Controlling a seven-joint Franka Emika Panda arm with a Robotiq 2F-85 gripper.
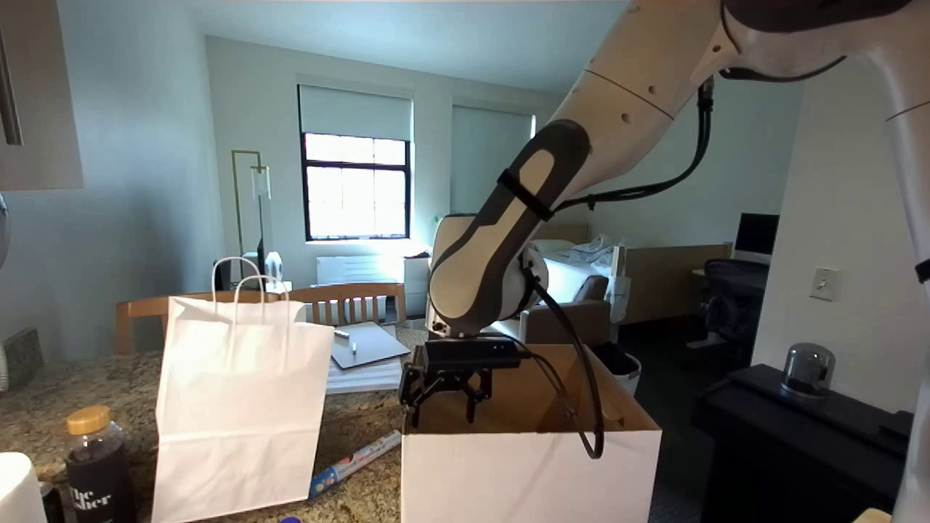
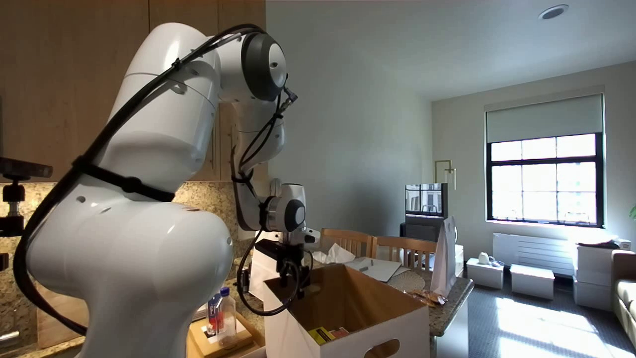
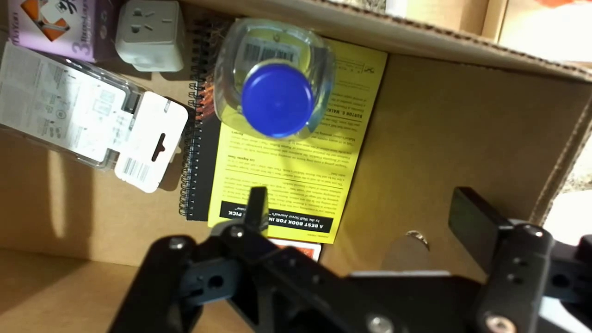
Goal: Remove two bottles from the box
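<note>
A clear plastic bottle with a bright blue cap (image 3: pixel 275 88) is standing on a yellow printed book (image 3: pixel 296 171) inside a large brown cardboard box with a white front face (image 1: pixel 530 479). A black robotic hand (image 1: pixel 443 419) is hovering over the box's opening, its jaws standing wide apart and gripping nothing. A white plastic plug adapter (image 3: pixel 150 37) and a purple printed carton (image 3: pixel 55 27) are sharing the inside of the box. Just outside the box, in an exterior view, another clear blue-capped bottle (image 2: pixel 227 320) is standing. Near the box, a white paper bag with loop handles (image 1: pixel 240 414) is standing on a speckled granite counter (image 1: pixel 367 494).
</note>
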